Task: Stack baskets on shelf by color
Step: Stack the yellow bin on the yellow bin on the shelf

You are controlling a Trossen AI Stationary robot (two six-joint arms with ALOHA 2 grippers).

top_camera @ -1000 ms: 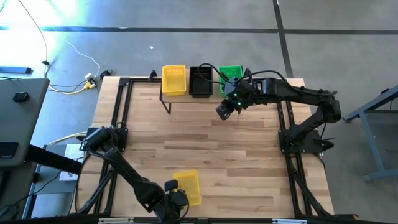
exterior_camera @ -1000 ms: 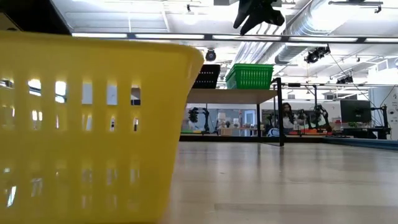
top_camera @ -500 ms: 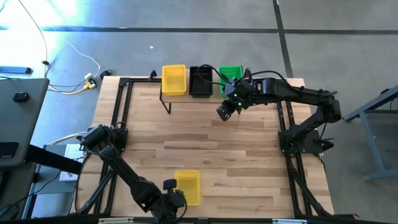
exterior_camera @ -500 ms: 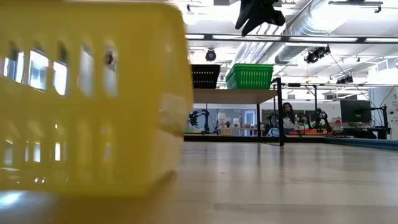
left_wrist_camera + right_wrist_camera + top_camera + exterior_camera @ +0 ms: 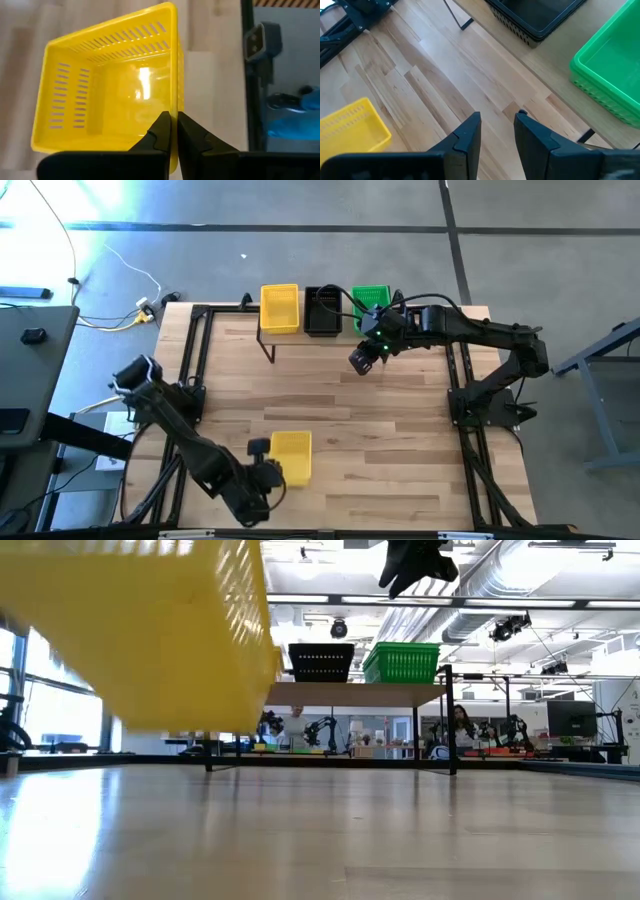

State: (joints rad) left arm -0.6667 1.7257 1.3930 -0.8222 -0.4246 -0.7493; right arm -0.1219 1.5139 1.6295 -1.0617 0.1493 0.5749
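On my feed the left end effector (image 5: 173,131) sits near the front edge of the light-wood counter (image 5: 400,440), its two dark fingers pinched together on the rim of a small yellow perforated plastic basket (image 5: 291,457). In the left wrist view the fingers meet on either side of that basket's wall with almost no gap. From the low view I see the same yellow basket (image 5: 135,635) clear of the counter surface and tilted, with open space beneath it.

At the far edge of the counter stands the low light-wood shelf on thin black legs (image 5: 360,695). On it I count a second yellow perforated basket (image 5: 279,309) at the left, a black perforated basket (image 5: 322,310) in the middle and a green perforated basket (image 5: 370,304) at the right, set side by side. How many are nested in each place I cannot tell.

The right end effector (image 5: 497,127) hangs above the counter just in front of the shelf, near the green basket. Its fingers stand apart with bare counter showing between them, and I see nothing in its grasp.
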